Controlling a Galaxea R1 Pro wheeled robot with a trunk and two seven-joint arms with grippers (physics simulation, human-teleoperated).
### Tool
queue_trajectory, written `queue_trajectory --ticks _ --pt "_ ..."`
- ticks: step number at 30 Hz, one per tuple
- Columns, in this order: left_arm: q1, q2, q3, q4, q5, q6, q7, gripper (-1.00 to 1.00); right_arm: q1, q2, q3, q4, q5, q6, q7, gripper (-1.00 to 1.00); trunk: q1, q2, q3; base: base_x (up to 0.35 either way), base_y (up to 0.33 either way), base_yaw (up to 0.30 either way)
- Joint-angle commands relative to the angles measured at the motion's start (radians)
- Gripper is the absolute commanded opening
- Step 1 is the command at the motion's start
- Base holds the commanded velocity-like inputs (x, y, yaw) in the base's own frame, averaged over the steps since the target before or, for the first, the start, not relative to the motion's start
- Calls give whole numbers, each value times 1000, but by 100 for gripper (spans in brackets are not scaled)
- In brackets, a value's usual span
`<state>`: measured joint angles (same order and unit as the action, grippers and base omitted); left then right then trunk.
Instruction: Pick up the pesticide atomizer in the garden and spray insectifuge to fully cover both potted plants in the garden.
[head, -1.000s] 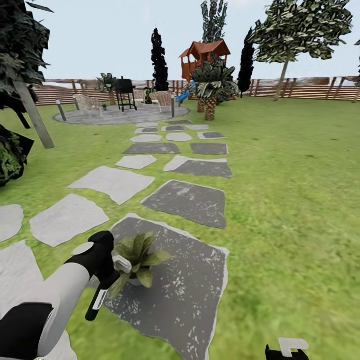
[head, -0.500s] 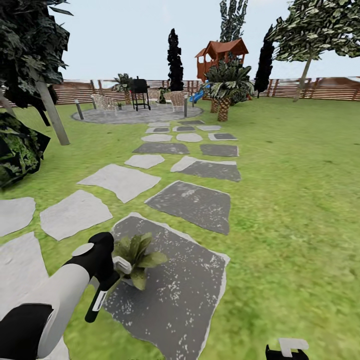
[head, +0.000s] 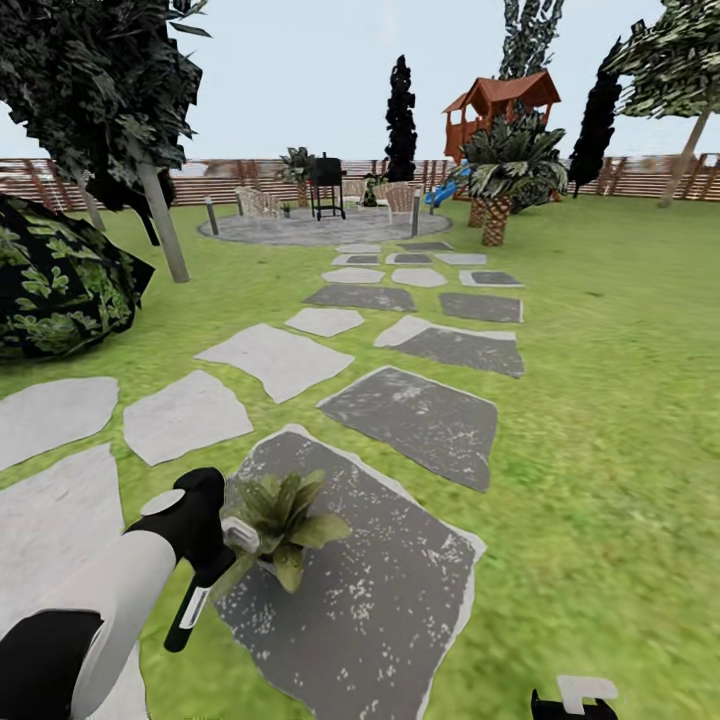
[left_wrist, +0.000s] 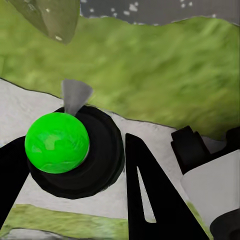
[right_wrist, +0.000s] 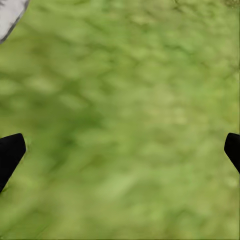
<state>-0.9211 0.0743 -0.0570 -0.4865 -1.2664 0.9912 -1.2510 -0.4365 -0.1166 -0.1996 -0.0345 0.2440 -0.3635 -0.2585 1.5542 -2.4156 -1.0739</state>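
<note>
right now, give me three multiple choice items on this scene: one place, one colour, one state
1. The plant stands on: A grass, B a dark slab, C the patio.
2. The ball in the left wrist view is: A red, B green, C blue.
3. The right pincer is: A open, B shut on a leaf, C shut on a bottle.
Key: 1 B, its pot sits on the dark slab; 2 B, it is bright green; 3 A, its fingertips stand wide apart over grass.

Left arm reaches forward, pincer apparently clamped; right pincer spread wide.
</note>
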Motion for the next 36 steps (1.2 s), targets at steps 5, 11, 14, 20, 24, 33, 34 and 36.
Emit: queue_trajectory --ticks 5,11,14,20,24,33,34,36 --pt "62 -1 -6 -4 2 7 -9 -100 -1 0 -8 1 11 -3 -3 100 0 0 -1 7 -2 270" --pt "78 -3 -4 -5 5 7 -8 -100 -1 -2 -8 3 12 -3 -2 100 0 0 -1 0 0 44" --pt "79 -4 -4 -6 5 7 -8 -100 -1 -4 -8 4 12 -3 -1 100 0 0 -1 6 -5 3" --pt "79 -3 -4 -9 5 7 -7 -100 -1 -4 -8 4 12 -3 -2 100 0 0 -1 124 -190 0" --pt "79 0 -4 -7 3 7 -7 -100 -1 -3 -8 3 12 -3 -1 100 0 0 -1 46 -262 0" --pt "79 4 -4 5 7 7 59 -100 -1 -3 -8 2 12 -3 1 100 0 0 -1 13 -269 213" --pt "79 4 -3 5 7 7 59 -100 -1 -3 -8 2 12 -3 1 100 0 0 -1 110 -260 275" --pt "79 4 -3 5 7 7 59 -100 -1 -2 -8 2 12 -3 1 100 0 0 -1 180 -228 238"
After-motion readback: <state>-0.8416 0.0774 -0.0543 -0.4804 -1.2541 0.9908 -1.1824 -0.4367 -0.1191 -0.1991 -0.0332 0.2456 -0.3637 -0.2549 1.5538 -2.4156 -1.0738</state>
